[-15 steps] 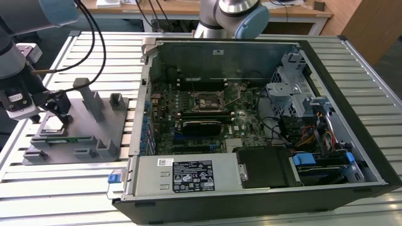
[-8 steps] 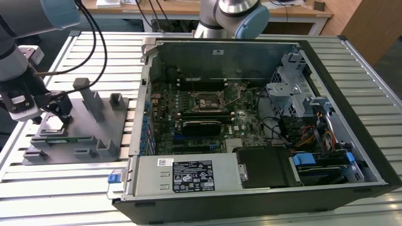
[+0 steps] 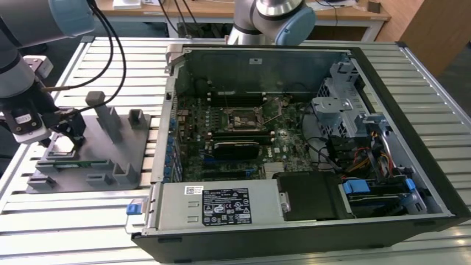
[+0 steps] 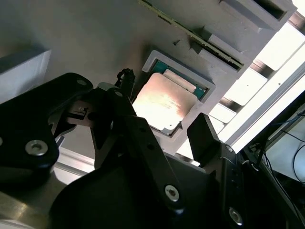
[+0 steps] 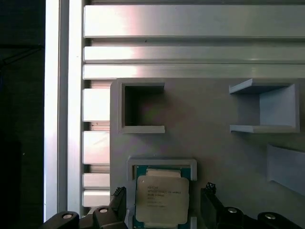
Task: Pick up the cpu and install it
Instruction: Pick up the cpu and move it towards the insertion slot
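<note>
Cpu (image 3: 64,144) lies flat in a pocket of the grey holder tray (image 3: 92,153) on the slatted worktop (image 3: 88,66), at the exterior view's left, well apart from the open computer case (image 3: 309,234) at the right. The claw (image 3: 65,130) hangs just above it. Inside the case, the socket (image 3: 243,118) on the board looks bare.

In the second wrist view, the cpu (image 4: 162,102) shines between the two black fingers (image 4: 202,136), which stand wide and do not press on it.

In the first wrist view, the claw (image 5: 164,202) straddles the pocket, one finger on each side, with a gap to the cpu (image 5: 161,200).

I judge the task barely begun: the chip is not yet gripped or lifted, and the carry and the fitting remain.
</note>
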Controlling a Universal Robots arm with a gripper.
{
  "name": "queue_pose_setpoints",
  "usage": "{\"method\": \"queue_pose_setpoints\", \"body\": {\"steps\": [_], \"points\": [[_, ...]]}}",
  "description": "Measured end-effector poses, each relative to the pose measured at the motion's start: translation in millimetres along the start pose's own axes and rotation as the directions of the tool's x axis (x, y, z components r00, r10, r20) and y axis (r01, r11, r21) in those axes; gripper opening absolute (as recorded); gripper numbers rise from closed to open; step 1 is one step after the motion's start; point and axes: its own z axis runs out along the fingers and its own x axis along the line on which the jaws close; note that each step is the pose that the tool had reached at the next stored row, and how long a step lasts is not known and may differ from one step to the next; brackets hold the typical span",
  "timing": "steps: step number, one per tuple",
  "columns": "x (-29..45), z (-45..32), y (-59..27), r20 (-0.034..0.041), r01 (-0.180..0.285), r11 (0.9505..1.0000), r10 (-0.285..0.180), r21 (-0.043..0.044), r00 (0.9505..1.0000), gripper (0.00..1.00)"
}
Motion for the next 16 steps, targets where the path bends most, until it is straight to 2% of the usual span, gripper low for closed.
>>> {"method": "queue_pose_setpoints", "body": {"steps": [10,11,16], "points": [[1.4,2.5,0.0,0.0028,0.0,1.0,0.0,-0.0001,1.0,0.7],[1.4,2.5,0.0,0.0029,0.0,1.0,0.0,-0.0001,1.0,0.63],[1.4,2.5,0.0,0.0037,0.0,1.0,0.0,-0.0002,1.0,0.63]]}}
